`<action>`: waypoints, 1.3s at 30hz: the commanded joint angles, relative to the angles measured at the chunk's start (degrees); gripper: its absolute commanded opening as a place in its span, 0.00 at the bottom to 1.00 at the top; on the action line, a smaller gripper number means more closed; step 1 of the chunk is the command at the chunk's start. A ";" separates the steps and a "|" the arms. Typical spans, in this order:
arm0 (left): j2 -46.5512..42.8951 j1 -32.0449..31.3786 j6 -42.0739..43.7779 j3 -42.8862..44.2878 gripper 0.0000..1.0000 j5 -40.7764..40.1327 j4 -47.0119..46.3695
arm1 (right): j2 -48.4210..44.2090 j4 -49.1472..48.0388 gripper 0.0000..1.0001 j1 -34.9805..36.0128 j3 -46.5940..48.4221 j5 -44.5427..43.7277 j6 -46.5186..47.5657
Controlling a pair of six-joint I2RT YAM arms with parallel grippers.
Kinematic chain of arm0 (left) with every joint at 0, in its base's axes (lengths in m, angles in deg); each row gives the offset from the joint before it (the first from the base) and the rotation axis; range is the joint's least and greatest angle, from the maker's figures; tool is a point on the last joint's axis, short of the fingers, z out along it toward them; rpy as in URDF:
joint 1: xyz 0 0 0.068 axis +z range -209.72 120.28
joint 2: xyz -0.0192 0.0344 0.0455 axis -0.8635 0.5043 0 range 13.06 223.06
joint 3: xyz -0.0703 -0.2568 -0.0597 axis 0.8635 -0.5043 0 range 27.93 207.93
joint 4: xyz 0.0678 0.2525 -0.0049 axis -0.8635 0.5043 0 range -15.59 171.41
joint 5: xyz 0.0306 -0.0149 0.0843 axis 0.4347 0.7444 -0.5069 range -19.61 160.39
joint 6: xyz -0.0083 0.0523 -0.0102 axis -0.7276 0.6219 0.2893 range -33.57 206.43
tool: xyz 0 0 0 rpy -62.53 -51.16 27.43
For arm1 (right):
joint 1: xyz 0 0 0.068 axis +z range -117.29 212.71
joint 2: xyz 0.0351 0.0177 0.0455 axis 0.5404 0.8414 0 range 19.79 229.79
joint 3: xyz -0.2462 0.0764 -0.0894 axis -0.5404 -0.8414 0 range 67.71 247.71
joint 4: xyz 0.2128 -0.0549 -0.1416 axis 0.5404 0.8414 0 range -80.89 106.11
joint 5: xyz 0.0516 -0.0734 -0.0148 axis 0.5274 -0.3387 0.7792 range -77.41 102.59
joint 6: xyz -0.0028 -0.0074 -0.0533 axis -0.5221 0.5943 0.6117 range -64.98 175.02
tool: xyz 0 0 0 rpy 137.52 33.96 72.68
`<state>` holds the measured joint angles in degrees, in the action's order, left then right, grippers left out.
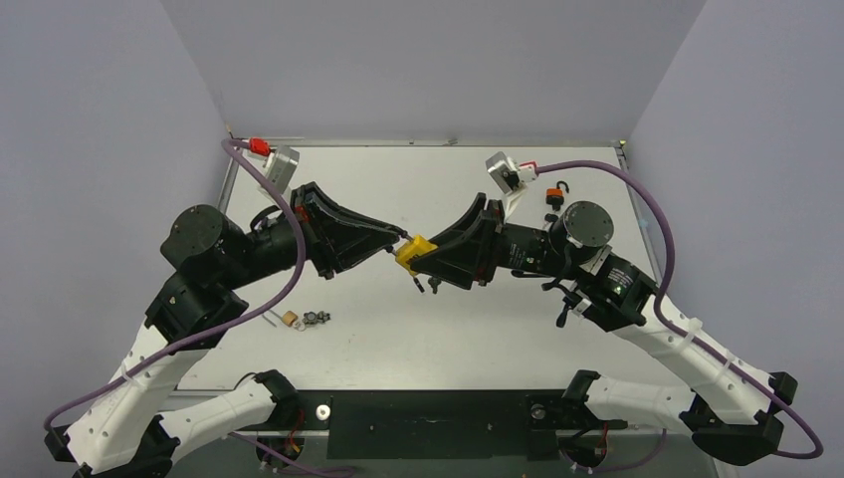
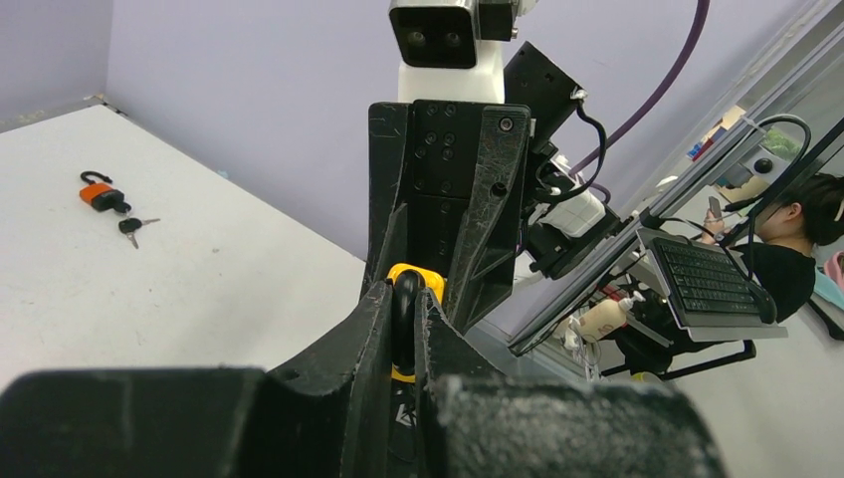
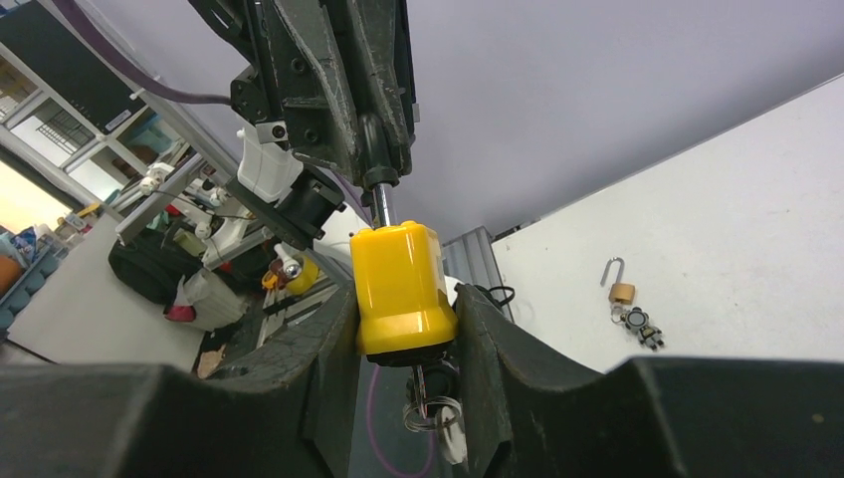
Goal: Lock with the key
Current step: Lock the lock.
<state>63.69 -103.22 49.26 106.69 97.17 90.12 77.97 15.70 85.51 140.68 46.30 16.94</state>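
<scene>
A yellow padlock [image 1: 415,251] is held in mid-air over the table's middle, between both arms. My right gripper [image 3: 403,324] is shut on the padlock's yellow body [image 3: 400,289]. A key [image 3: 430,393] with a ring hangs from the padlock's underside. My left gripper [image 2: 406,299] is shut on the padlock's black shackle [image 2: 405,319], seen edge-on between its fingers. In the top view the left gripper [image 1: 396,239] meets the right gripper [image 1: 426,261] at the padlock.
An orange padlock [image 1: 554,193] with keys lies at the table's back right, also in the left wrist view [image 2: 100,193]. A small brass padlock [image 1: 290,319] with an astronaut keychain [image 1: 316,318] lies front left, also in the right wrist view [image 3: 622,292].
</scene>
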 commanded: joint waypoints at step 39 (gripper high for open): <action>1.64 -17.00 3.53 -9.38 0.00 -13.01 -7.49 | 5.89 -21.38 0.00 -3.58 7.29 -7.45 -8.24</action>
<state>62.80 -116.64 52.56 100.92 74.81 76.02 80.13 9.69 82.60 143.70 44.81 14.23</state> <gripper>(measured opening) 0.055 0.321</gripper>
